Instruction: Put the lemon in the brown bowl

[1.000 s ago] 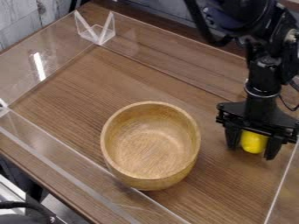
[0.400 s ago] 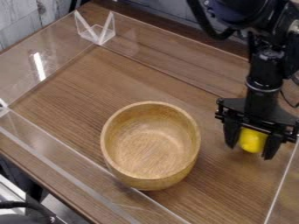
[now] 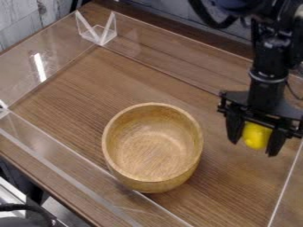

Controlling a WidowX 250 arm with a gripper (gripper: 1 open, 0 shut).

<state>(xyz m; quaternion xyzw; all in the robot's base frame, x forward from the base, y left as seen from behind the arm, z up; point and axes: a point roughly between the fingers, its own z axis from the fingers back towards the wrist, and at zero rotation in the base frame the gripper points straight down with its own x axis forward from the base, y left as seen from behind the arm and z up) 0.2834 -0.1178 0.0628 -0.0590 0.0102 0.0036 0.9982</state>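
Camera view: the black robot arm [image 3: 270, 66] reaches down from the upper right corner, and its gripper [image 3: 254, 133] is at the right side of the tabletop [image 3: 89, 97]. The fingers are closed around the lemon [image 3: 256, 136], grasping it from both sides, with the yellow skin showing between them. The lemon is to the right of the brown bowl [image 3: 153, 147], well apart from it and outside its rim. Whether the lemon touches the wood below or hangs just above it, I cannot tell.

The brown bowl sits upright near the middle of the lower half of the view, its round opening facing up and its smooth inner wall and bottom in sight. Neither the arm nor the lemon touches it.

Near the upper left edge of the tabletop stands a small clear plastic object [image 3: 97, 29], pointed at its top corners, well apart from both the bowl and the arm. A dark strip of something [image 3: 27, 197] lies beyond the tabletop edge at the lower left, with another dark area in the upper left corner.
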